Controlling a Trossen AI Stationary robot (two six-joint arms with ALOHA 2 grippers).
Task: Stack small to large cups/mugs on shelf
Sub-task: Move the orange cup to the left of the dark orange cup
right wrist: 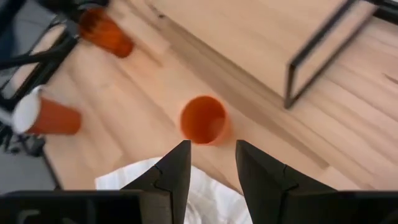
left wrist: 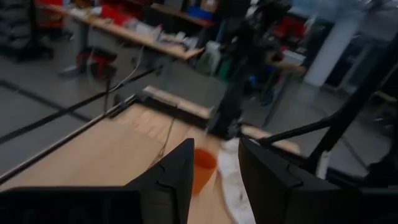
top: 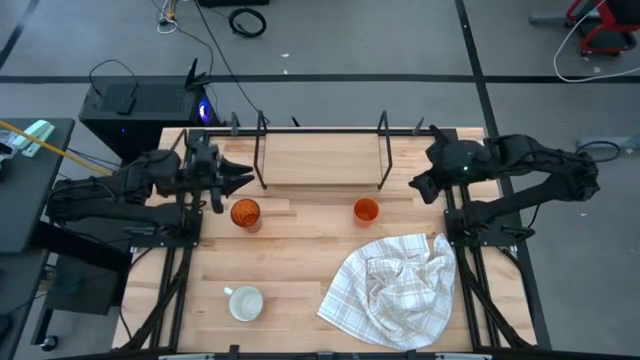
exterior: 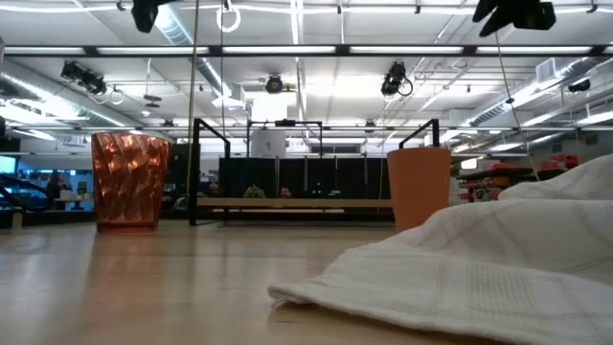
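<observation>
Dark, two-fingered and released, the left end effector (top: 243, 180) hangs above the table just behind the translucent dark-orange faceted tumbler (top: 245, 213), holding nothing. The right end effector (top: 418, 184) waits with fingers spread and empty near the right end of the shelf, above and behind the smaller plain orange cup (top: 366, 210). Both orange vessels stand upright and mouth up on the light wooden table (top: 300, 260), just in front of the low shelf (top: 320, 160), a pale board with thin black wire uprights, which has nothing on it yet. A ceramic mug with a handle (top: 245, 302), white inside and orange outside, stands well apart near the front edge, beside a crumpled white checked cloth (top: 395, 290). The tumbler looks like light, stiff plastic; its faceted wall may give the fingers some purchase, and pinching across the rim would likely hold it. The small cup looks smooth, tapered and light, so it could slip or tip; a rim pinch seems safest. The mug is probably heaviest, hard, glazed and breakable, best taken by its wall or handle.
</observation>
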